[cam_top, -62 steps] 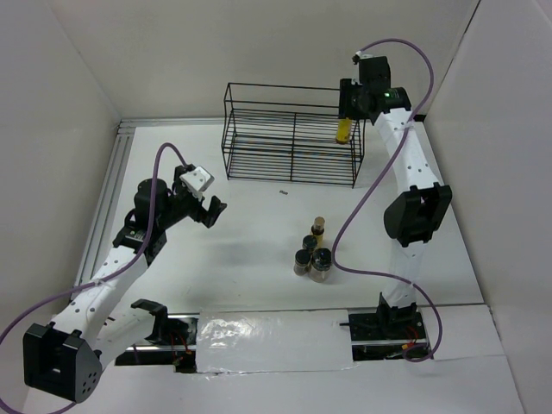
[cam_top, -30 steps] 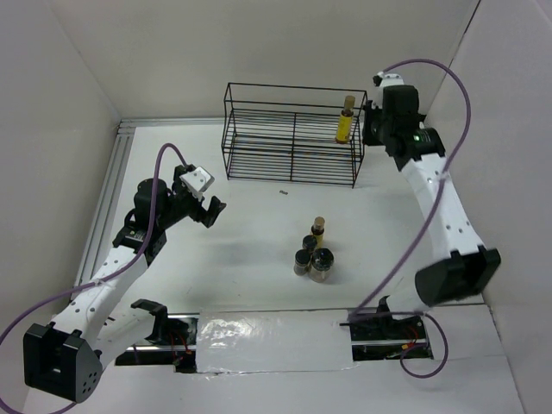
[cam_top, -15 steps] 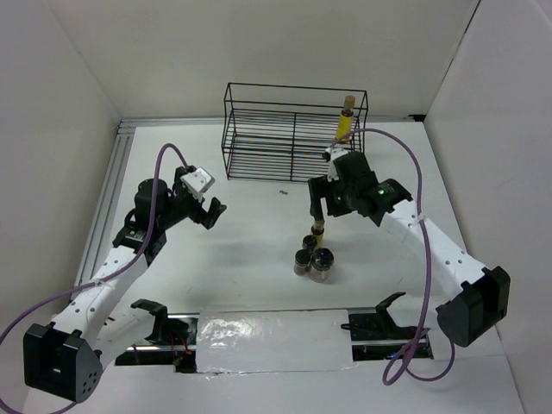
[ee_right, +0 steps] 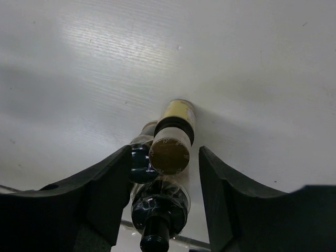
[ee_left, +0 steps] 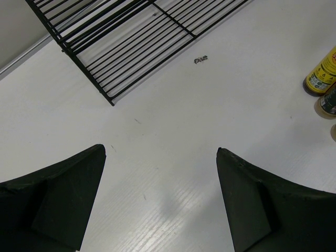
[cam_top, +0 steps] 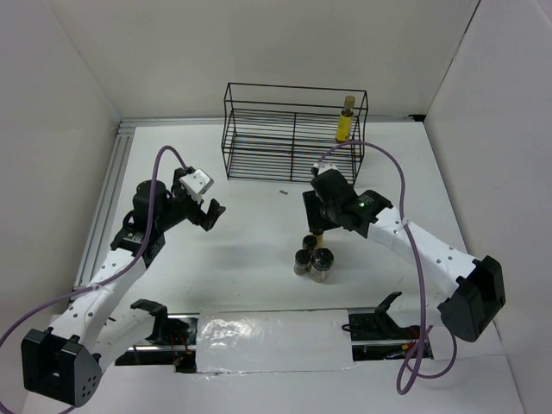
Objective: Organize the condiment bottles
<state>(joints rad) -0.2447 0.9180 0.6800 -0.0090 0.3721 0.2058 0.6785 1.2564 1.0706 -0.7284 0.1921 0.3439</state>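
One slim yellow bottle [cam_top: 346, 122] with a tan cap stands upright in the right end of the black wire rack [cam_top: 259, 138]. A second slim yellow bottle [cam_top: 317, 235] stands on the table in a tight cluster with two short dark-lidded jars [cam_top: 302, 261] and a fatter black-lidded jar [cam_top: 321, 266]. My right gripper [cam_top: 315, 222] is open, directly above this cluster. In the right wrist view its jaws [ee_right: 164, 152] straddle the tan cap [ee_right: 169, 151] without touching it; a dark jar [ee_right: 140, 160] and the fat jar [ee_right: 160, 210] sit beside it. My left gripper [cam_top: 211, 213] is open and empty above bare table [ee_left: 160, 149].
The rack [ee_left: 131, 31] stands at the back of the white table. A small dark scrap [cam_top: 283, 191] lies in front of it, also seen in the left wrist view [ee_left: 200, 59]. The yellow bottle [ee_left: 321, 76] shows at that view's right edge. White walls enclose the table.
My right arm has let go of a yellow bottle in the rack, swung away, and come down over the bottle cluster with its jaws open around the second slim bottle. The left arm has not moved.
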